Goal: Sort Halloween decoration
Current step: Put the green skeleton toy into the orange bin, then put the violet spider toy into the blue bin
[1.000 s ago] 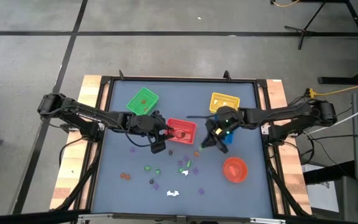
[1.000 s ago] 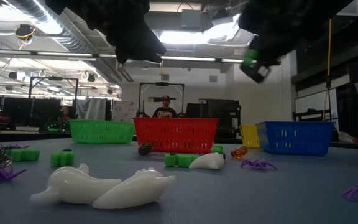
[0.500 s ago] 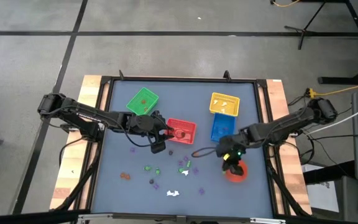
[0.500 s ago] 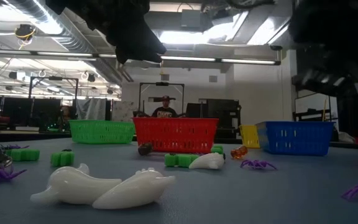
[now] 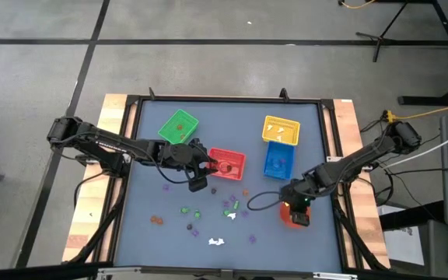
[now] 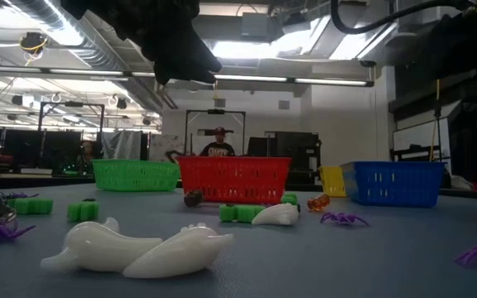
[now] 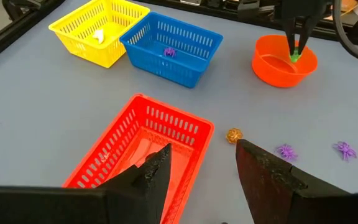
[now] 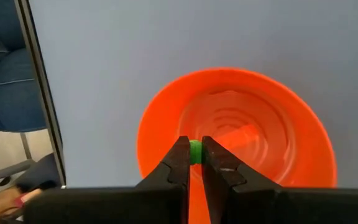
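My right gripper is shut on a small green trinket and hangs over the round orange-red bowl, its fingers pointing down into it, as the left wrist view also shows. My left gripper is open and empty above the red basket. Other tiny trinkets lie loose on the table: green ones, purple ones, white ones and orange ones. In the low view, white pieces lie nearest. My right gripper pinches the green trinket between its two fingers, at their free ends. The fingers come from above, pointing down. The trinket is clear of the bowl's floor, inside the ring of its rim.
A green basket, a yellow basket and a blue basket stand toward the far side. The blue basket holds a purple spider and the yellow one a white piece. A person sits beyond the table.
My right gripper has gone from beside the blue basket toward the table's near right, carrying the green trinket, and now stands over the bowl. My left gripper has kept still.
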`<state>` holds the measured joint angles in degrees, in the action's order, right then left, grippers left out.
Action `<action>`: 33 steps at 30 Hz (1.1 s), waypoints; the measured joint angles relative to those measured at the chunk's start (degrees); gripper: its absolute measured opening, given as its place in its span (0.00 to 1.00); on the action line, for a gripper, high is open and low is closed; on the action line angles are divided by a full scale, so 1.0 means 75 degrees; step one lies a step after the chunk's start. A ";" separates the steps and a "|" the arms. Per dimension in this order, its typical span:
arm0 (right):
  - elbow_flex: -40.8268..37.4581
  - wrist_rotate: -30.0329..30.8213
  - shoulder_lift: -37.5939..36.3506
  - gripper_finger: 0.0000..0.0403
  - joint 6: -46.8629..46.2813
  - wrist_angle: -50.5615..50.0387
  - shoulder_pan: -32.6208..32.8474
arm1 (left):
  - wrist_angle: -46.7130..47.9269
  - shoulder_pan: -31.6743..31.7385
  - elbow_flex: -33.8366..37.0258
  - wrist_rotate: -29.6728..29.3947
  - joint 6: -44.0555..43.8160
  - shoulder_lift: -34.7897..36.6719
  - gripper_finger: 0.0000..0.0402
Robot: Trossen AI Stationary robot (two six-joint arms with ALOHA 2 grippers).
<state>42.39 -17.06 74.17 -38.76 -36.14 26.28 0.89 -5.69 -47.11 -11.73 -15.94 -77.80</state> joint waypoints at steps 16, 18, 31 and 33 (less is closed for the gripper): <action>0.0000 -0.0003 0.0000 0.22 0.0000 0.0000 -0.0003 | 0.0003 0.0000 0.0000 0.0000 0.0006 0.0000 0.41; 0.0000 0.0000 0.0000 0.27 0.0000 0.0000 -0.0003 | 0.0001 0.0000 0.0000 0.0000 0.0006 0.0000 0.41; 0.0000 0.0012 0.0003 0.44 0.0003 0.0000 -0.0006 | 0.0003 0.0000 0.0000 0.0000 0.0008 0.0000 0.41; 0.0000 0.0012 0.0003 0.44 0.0003 0.0000 -0.0006 | 0.0003 0.0000 0.0000 0.0000 0.0006 0.0000 0.41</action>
<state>42.39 -16.97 74.19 -38.74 -36.14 26.24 0.91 -5.69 -47.11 -11.73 -15.90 -77.80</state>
